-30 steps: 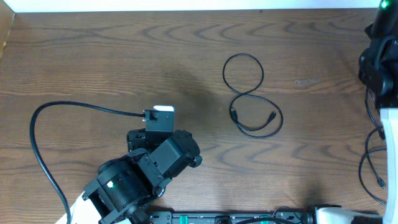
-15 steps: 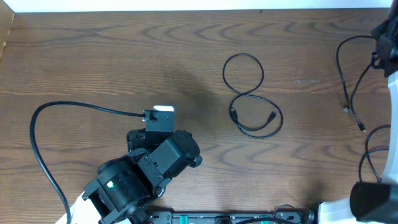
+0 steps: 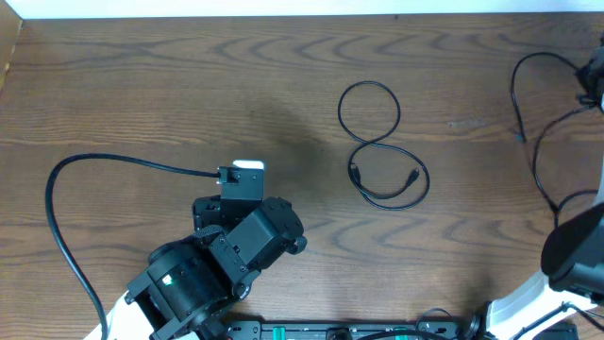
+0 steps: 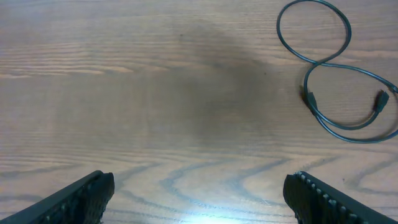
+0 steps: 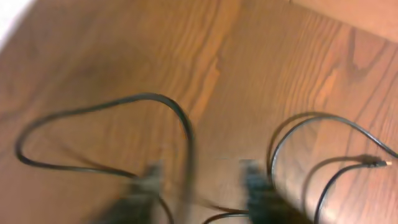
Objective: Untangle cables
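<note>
One cable (image 3: 376,144) lies in a figure-eight right of centre on the tabletop (image 3: 189,76), long axis running far-left to near-right. More cables (image 3: 514,99) loop at the far right edge by the right pincer (image 5: 199,186), too blurred to tell if clamped. The left pincer (image 4: 199,199), near left, stands wide apart.

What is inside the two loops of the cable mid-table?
Bare table wood fills the upper loop of the cable; one plug end lies inside the lower loop. Nothing covers them.

Looped cable (image 3: 371,143) on table (image 3: 189,76) — other cables (image 3: 514,99) far right.
</note>
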